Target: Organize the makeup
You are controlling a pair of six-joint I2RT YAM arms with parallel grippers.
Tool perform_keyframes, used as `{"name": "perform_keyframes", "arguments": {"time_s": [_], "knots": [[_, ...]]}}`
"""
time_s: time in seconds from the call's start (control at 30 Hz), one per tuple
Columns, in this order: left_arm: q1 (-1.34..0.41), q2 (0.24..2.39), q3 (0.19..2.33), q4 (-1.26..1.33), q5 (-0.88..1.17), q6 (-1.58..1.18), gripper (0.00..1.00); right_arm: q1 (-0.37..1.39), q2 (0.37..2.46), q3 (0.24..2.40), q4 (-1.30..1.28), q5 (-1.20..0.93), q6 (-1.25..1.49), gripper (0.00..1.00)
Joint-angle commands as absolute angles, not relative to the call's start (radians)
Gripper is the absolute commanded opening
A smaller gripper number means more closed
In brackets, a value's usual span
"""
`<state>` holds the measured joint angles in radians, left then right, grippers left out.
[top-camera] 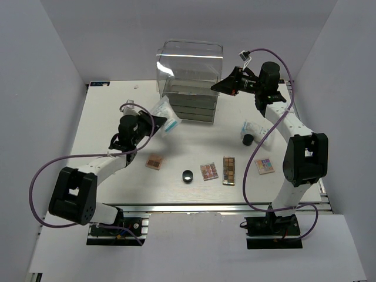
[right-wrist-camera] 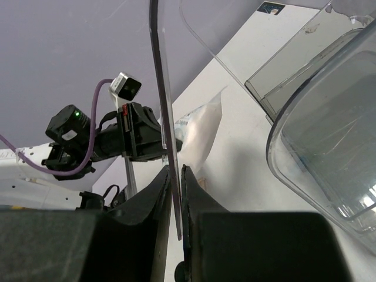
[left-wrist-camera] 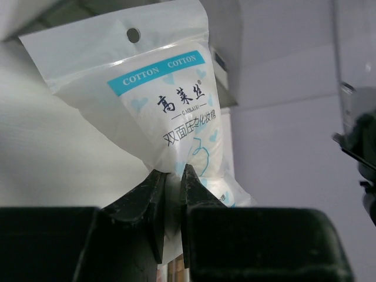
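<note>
Left gripper [left-wrist-camera: 172,176] is clamped on the bottom end of the cotton pad packet [left-wrist-camera: 176,111]. The packet sticks out past the fingertips, with its hang-hole end farthest from the jaws. It is in the air, off the table [top-camera: 194,141], just left of the acrylic drawer box [top-camera: 191,82] near its front-left corner.

Handling guess: light and soft, the pads inside squash and shift, and the film is slick and crinkly. A pinch on the sealed edge or a corner should hold better than one on the puffy middle. It will likely flop if swung fast.

Right gripper [right-wrist-camera: 175,179] is closed on the edge of a thin clear panel [right-wrist-camera: 160,88] of the box, probably the top lid.

5 other pieces lie toward the table's near edge, all well apart from both grippers:
- brown palette [top-camera: 154,161]
- round black pot [top-camera: 187,175]
- multicoloured palette [top-camera: 208,171]
- long narrow palette [top-camera: 228,170]
- pink palette [top-camera: 265,165]
</note>
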<state>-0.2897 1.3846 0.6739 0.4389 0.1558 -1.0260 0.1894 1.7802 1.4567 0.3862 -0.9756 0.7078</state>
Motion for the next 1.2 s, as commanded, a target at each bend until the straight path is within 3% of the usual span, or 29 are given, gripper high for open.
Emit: {"name": "perform_keyframes", "arguments": {"time_s": [0.0,0.5,0.9,0.97,1.0,1.07,1.17], "knots": [[-0.354,1.411,0.742,0.571,0.183,-1.043,0.07,0.172,1.729,1.451,0.425,-0.973,0.758,0.13],[-0.439,1.752,0.986,0.851,0.029,-1.291,0.08,0.172,1.687,1.454,0.465,-0.976,0.828,0.13],[-0.459,1.936,1.184,0.904,-0.163,-1.448,0.16,0.172,1.686,1.462,0.479,-0.976,0.845,0.13],[-0.462,1.951,1.219,0.855,-0.172,-1.456,0.24,0.172,1.689,1.462,0.482,-0.976,0.851,0.13],[-0.462,1.966,1.253,0.818,-0.178,-1.454,0.39,0.172,1.689,1.462,0.483,-0.976,0.851,0.13],[-0.462,1.977,1.276,0.793,-0.179,-1.454,0.57,0.172,1.69,1.462,0.485,-0.976,0.854,0.13],[-0.462,1.98,1.276,0.792,-0.178,-1.463,0.74,0.173,1.69,1.46,0.485,-0.974,0.856,0.13]]}}
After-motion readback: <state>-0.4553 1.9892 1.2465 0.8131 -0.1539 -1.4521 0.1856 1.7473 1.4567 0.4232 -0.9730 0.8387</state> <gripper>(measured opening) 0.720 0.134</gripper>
